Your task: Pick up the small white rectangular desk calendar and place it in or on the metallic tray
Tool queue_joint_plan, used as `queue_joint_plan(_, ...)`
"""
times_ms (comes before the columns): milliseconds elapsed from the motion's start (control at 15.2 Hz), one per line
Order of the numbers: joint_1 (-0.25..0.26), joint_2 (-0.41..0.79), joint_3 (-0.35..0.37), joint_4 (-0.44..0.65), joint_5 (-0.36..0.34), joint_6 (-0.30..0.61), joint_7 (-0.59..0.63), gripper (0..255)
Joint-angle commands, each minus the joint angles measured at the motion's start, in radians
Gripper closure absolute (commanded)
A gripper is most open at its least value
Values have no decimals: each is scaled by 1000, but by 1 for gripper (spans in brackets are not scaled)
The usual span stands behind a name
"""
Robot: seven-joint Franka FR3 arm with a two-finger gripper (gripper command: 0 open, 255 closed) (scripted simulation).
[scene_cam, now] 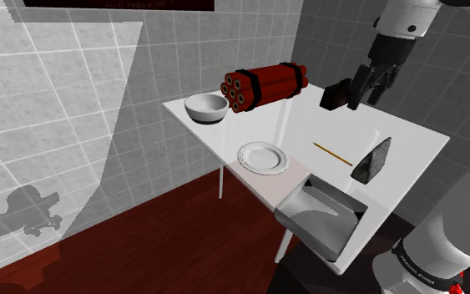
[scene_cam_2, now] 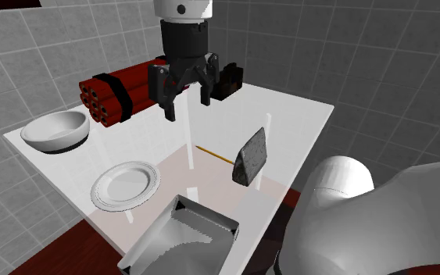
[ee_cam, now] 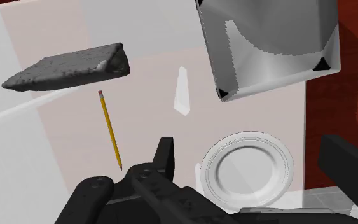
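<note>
The desk calendar (scene_cam: 372, 159) (scene_cam_2: 251, 156) (ee_cam: 69, 67) is drawn as a dark grey tent shape, standing near the table edge closest to the stand. The metallic tray (scene_cam: 295, 206) (scene_cam_2: 210, 219) (ee_cam: 215, 44) is an open grey box at the table's corner, with nothing in it. My black gripper (scene_cam: 368, 93) (scene_cam_2: 188, 100) (ee_cam: 254, 162) hangs open well above the table (scene_cam: 308, 117), up and away from the calendar. There is nothing between its fingers. A yellow pencil (scene_cam: 331, 154) (scene_cam_2: 216, 155) (ee_cam: 110, 130) lies between the gripper's spot and the calendar.
A white plate (scene_cam: 262, 156) (scene_cam_2: 126, 183) (ee_cam: 247, 168) lies beside the tray. A white bowl (scene_cam: 206, 107) (scene_cam_2: 55, 130), a bundle of red sticks (scene_cam: 262, 83) (scene_cam_2: 120, 90) and a small dark box (scene_cam: 336, 94) (scene_cam_2: 227, 81) stand along the far side. Tiled walls close in behind.
</note>
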Motion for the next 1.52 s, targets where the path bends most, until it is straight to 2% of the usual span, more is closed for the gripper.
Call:
queue_joint_plan(0, 0, 0, 0, 0, 0, 0, 0, 0)
queue_joint_plan(594, -291, -85, 114, -286, -67, 272, 538, 0)
queue_joint_plan(1122, -548, -183, 242, -514, -95, 424, 1022, 0)
queue_joint_plan(1452, -559, -153, 241, -568, -102, 509, 1024, 0)
